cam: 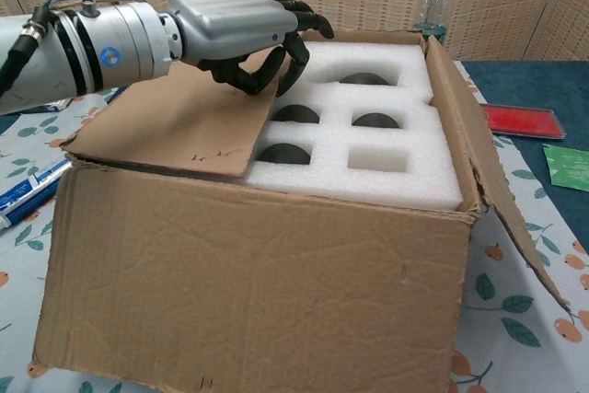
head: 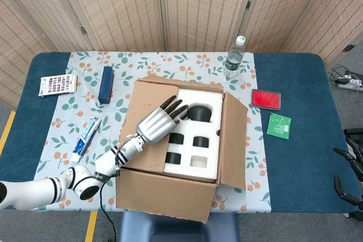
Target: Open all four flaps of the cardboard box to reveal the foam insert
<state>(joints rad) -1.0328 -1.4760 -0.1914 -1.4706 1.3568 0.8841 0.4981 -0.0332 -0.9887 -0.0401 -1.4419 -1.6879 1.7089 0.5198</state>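
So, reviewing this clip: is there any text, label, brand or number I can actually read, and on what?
None reads clearly.
White and blue toothpaste tube: print blurred.
Clear plastic bottle: label too small.
Card of coloured squares: print too small.
Green packet: markings illegible.
Arm cuff behind left hand: round blue logo, unreadable.

Bright even indoor light, soft shadows, sharp focus, no glare

Two cameras, one high, one low.
Head view looks steeply down on the table; chest view faces the box closely from its near side; both show it.
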